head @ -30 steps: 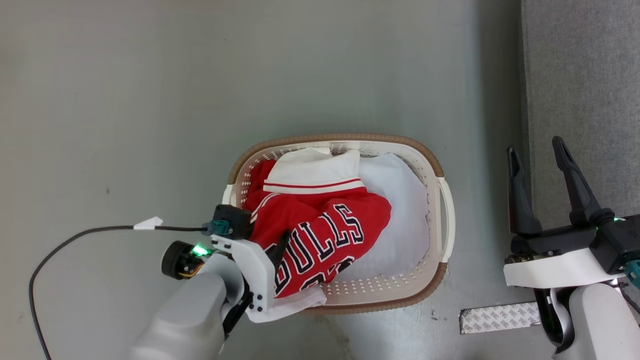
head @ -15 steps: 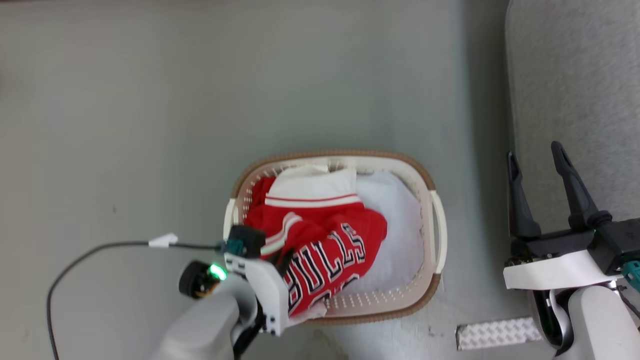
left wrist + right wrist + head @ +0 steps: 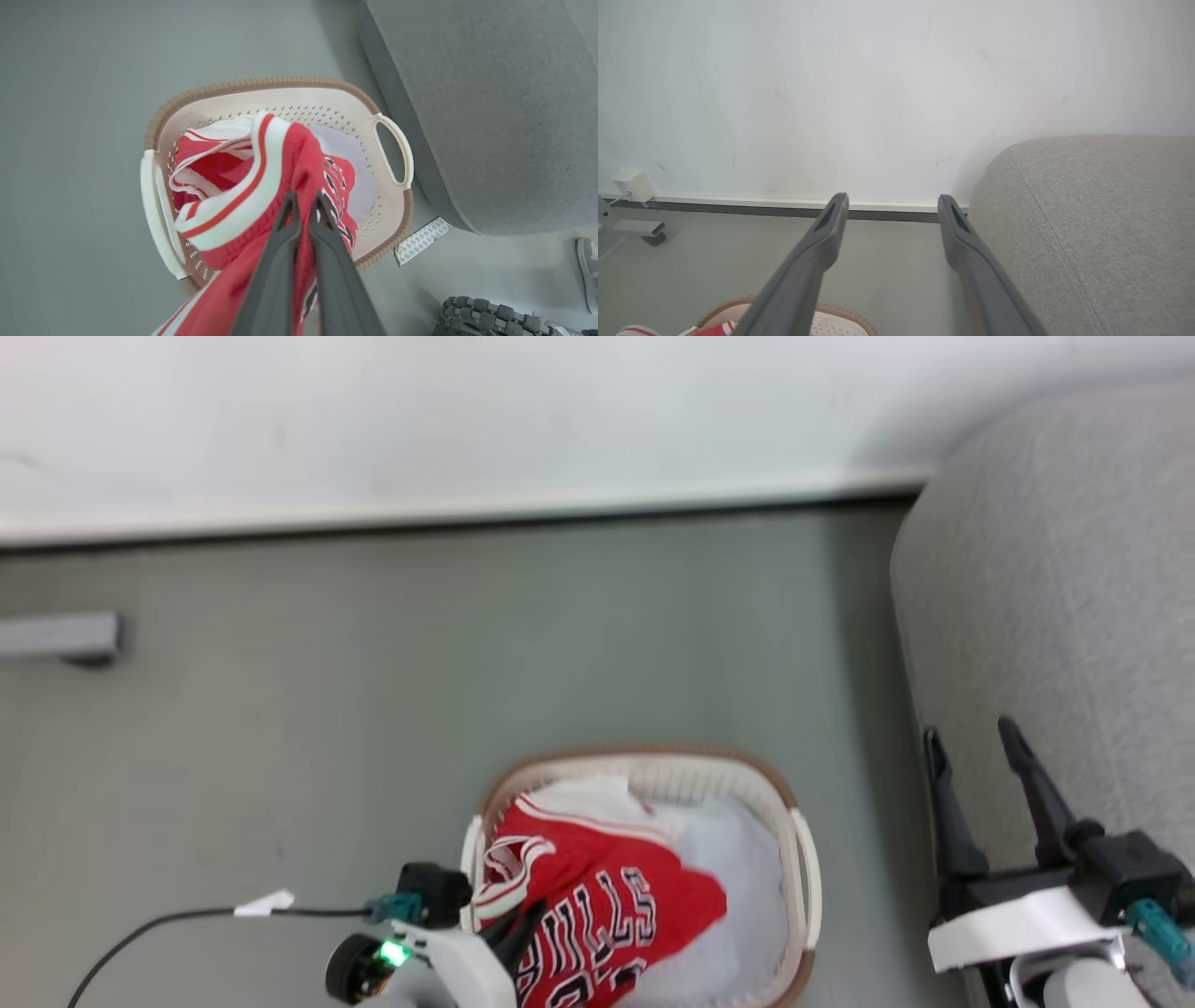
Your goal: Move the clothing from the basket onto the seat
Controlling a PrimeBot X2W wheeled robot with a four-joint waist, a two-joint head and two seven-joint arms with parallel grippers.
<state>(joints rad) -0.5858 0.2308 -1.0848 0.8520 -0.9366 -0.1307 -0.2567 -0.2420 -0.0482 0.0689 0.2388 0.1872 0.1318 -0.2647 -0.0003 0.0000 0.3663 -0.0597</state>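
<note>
The clothing, a red jersey (image 3: 607, 896) with white trim and black-and-white lettering, lies partly in the cream basket (image 3: 644, 756) with the brown rim. My left gripper (image 3: 306, 198) is shut on a bunched fold of the jersey (image 3: 243, 196), which hangs lifted above the basket (image 3: 261, 84). In the head view the left gripper (image 3: 518, 933) sits at the basket's near left side. The right gripper (image 3: 968, 733) stands open and holds nothing, right of the basket, beside the grey seat (image 3: 1055, 616). The right gripper (image 3: 893, 199) points at the wall, with the seat (image 3: 1101, 224) to its right.
A plain white cloth (image 3: 738, 868) lines the basket under the jersey. A black cable (image 3: 187, 919) trails left over the grey floor. A grey metal foot (image 3: 56, 635) stands at the far left near the baseboard. A patterned tape strip (image 3: 423, 238) lies by the basket.
The head camera has tilted up, bringing the wall into view. My left gripper has shut on the jersey and pulled a fold of it upward. The right gripper stays open.
</note>
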